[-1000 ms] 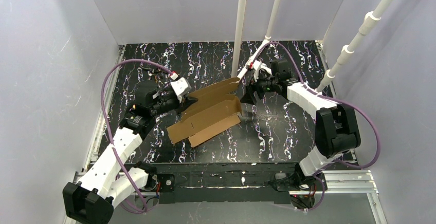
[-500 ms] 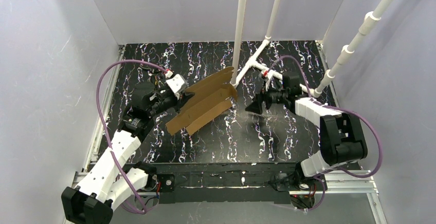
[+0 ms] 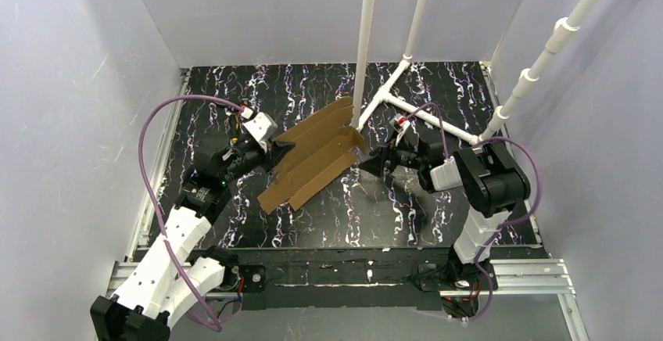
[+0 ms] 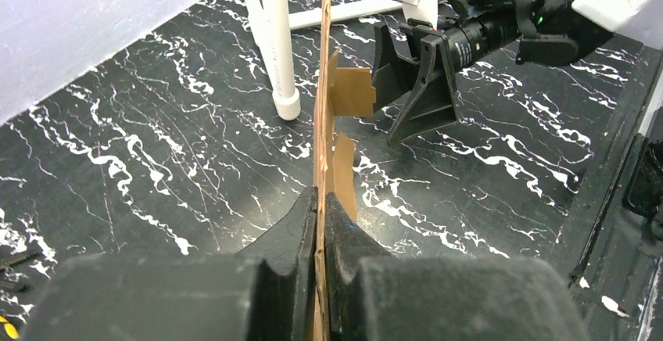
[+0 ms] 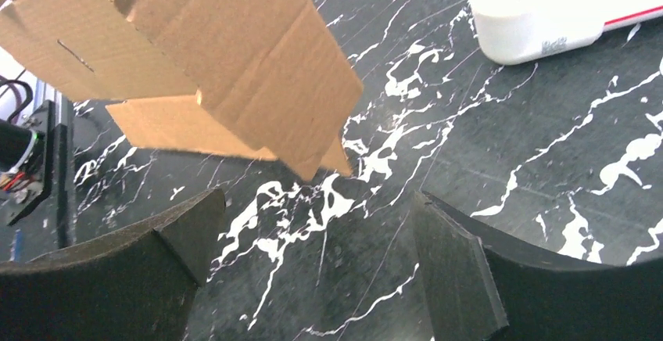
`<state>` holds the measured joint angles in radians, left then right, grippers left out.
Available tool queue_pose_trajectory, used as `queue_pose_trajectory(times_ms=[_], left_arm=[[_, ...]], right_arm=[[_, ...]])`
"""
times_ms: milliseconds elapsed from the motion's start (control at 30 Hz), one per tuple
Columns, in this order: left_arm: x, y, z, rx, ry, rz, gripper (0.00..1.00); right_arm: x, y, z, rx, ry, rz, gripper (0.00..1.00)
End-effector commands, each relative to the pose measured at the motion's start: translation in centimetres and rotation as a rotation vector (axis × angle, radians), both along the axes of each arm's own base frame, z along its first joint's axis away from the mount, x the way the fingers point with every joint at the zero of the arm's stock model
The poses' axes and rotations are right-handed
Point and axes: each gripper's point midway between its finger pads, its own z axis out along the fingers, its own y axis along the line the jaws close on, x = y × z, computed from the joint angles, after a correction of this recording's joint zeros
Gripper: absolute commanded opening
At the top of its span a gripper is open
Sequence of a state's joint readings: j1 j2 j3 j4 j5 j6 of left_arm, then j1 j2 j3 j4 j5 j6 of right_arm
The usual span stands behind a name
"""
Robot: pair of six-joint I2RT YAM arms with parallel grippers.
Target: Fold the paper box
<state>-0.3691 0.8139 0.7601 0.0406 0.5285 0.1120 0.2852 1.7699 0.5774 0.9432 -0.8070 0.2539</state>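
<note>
Asking quick: how far along is the fold? (reviewer)

Barely started, I'd say. The brown cardboard paper box [image 3: 317, 161] is an open die-cut sheet with flaps and slits. I see creases running along its length and a slight bend at them, but no walls stand up, no flap is tucked and nothing is closed. (me)

Where is it sitting? (reviewer)

It's over the middle of the black white-veined marbled table [image 3: 391, 216], tilted up on its long edge. My black two-finger left gripper [image 3: 278, 153] has it at the near-left end. In the left wrist view the fingers [image 4: 301, 224] are pinched tight on the sheet's edge [image 4: 321, 122], which runs straight away from the camera. I can't tell whether the low corner touches the table. (me)

And your right side? (reviewer)

My black two-finger right gripper [image 3: 367, 165] is just beside the far corner with its jaws spread wide, holding nothing. In the right wrist view the corner flap [image 5: 234, 59] hangs above the gap and touches neither finger. The white plastic pipes [image 3: 363, 44] stand right behind that end. (me)

What's left? (reviewer)

Nearly all of it, in my judgement: fold the side panels up on the creases, turn in the end flaps, lock the tabs in the slits. (me)
</note>
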Motion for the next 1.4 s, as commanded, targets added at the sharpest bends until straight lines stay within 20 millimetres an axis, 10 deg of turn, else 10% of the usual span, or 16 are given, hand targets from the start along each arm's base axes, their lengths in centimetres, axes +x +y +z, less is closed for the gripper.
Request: queue_pose_trajectory(times_ms=[0, 1367], left_arm=[[0.5, 0.4, -0.6, -0.044, 0.049, 0.060, 0.00], [-1.2, -0.6, 4.8, -0.284, 0.192, 0.052, 0.00]], right_arm=[[1.5, 1.1, 4.0, 0.126, -0.274, 0.015, 0.98], [1.0, 2.1, 3.1, 0.088, -0.318, 0.197, 0.98]])
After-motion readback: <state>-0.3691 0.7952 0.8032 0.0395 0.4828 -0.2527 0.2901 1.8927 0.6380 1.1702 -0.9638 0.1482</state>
